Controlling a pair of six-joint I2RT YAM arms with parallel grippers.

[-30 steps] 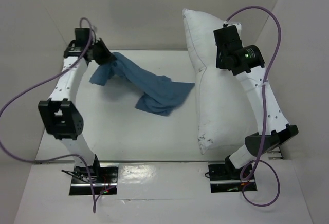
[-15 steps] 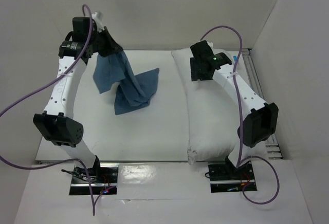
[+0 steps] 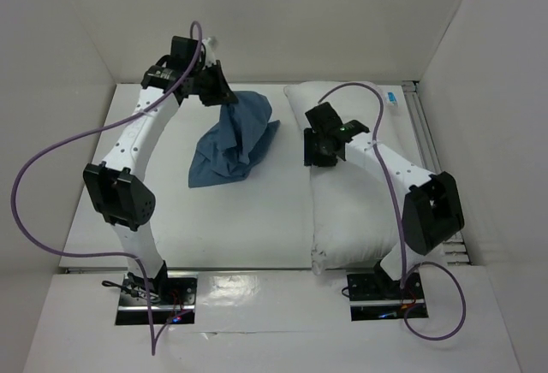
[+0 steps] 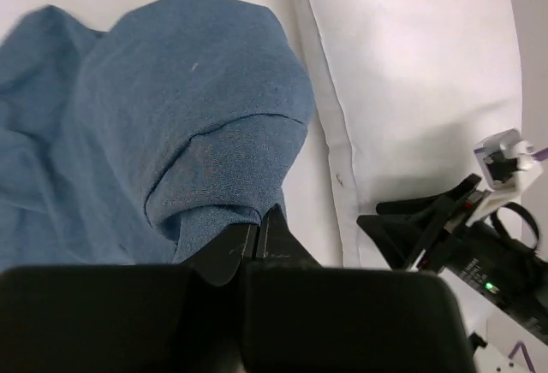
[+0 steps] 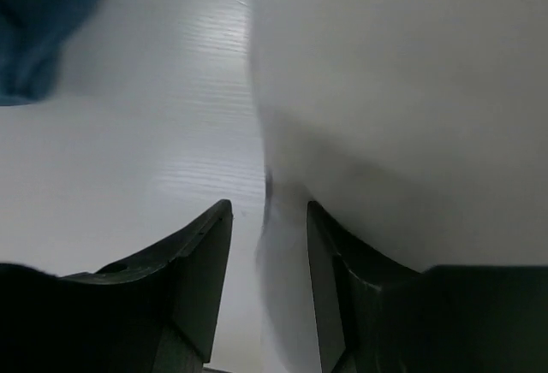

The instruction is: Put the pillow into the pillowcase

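Note:
The white pillow (image 3: 360, 210) lies flat along the right side of the table. It also shows in the left wrist view (image 4: 411, 65) and fills the right half of the right wrist view (image 5: 402, 74). My right gripper (image 3: 312, 154) is low at the pillow's left edge. Its jaws (image 5: 268, 219) stand open astride that edge, with bare table showing beside the left finger. The blue pillowcase (image 3: 229, 138) hangs bunched from my left gripper (image 3: 224, 97), its lower end resting on the table. That gripper (image 4: 257, 226) is shut on a fold of the pillowcase (image 4: 171, 91).
White walls close in the table on the left, back and right. A metal rail (image 3: 421, 129) runs along the right wall, with a small white-and-blue tag (image 3: 392, 97) near the pillow's far corner. Purple cables loop over both arms.
The pillow, held upright a second ago, now lies flat. My right gripper let it go and dropped to its left edge. My left gripper carried the pillowcase up and rightward toward the pillow.

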